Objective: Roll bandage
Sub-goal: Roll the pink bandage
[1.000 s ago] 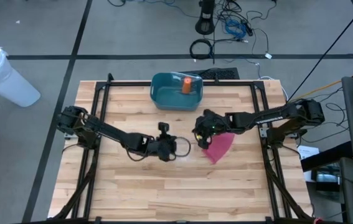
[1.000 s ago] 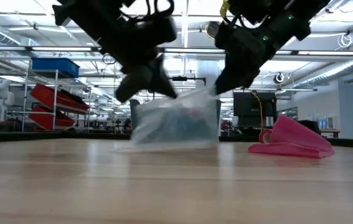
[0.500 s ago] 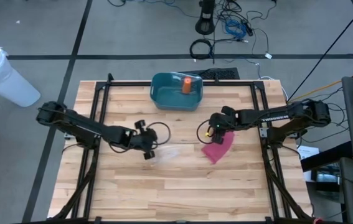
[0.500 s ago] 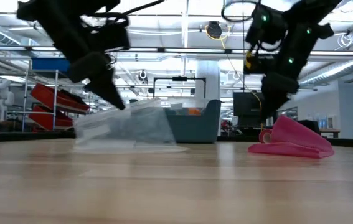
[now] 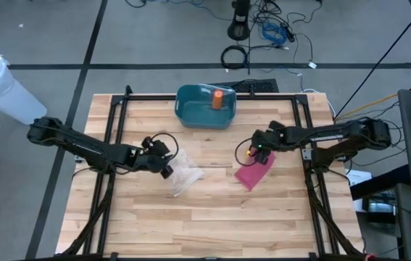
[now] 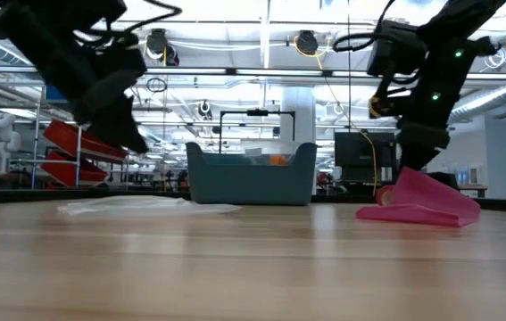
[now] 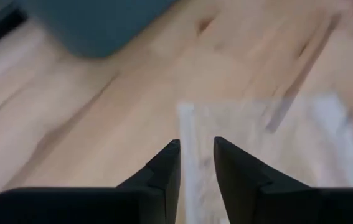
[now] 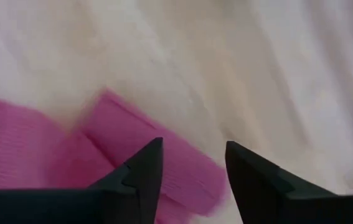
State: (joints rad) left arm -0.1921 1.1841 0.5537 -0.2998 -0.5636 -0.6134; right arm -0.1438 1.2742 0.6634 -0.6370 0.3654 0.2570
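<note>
So my right gripper (image 5: 252, 154), fingers parted and empty, hangs just above the pink bandage (image 5: 254, 172), nearer it than my open left gripper (image 5: 166, 171)

Both grippers have let go and drawn apart; the clear bag (image 5: 184, 176) (once held up) now lies flat.

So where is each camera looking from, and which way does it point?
High view: above, facing straight down on the table, both arms, teal bin, clear bag, pink bandage.
Low view: at tabletop height, facing across to the bin; arms hang in from above.
Left wrist view: on the left arm, looking past its left end effector at the bag.
Right wrist view: looking past the right end effector at the bandage.
High and low views share bin, bag, bandage.
</note>
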